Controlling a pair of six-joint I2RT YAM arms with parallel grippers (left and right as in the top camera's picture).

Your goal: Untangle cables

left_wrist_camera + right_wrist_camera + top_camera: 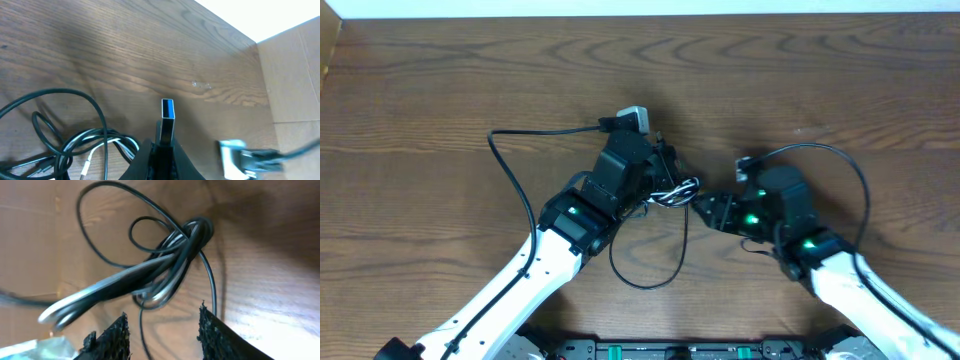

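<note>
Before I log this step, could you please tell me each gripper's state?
Left gripper: shut on a USB plug.
Right gripper: open, cables just ahead of it.

The surface (440, 90) is dark wood, plainly grained, with a low sheen. The black cable (197, 230) and white cable (80, 302) have smooth, glossy sheaths. The plug (168, 111) has a bright metal shell. The right hand (162, 325) has rough, matt black pads (116, 335).
</note>
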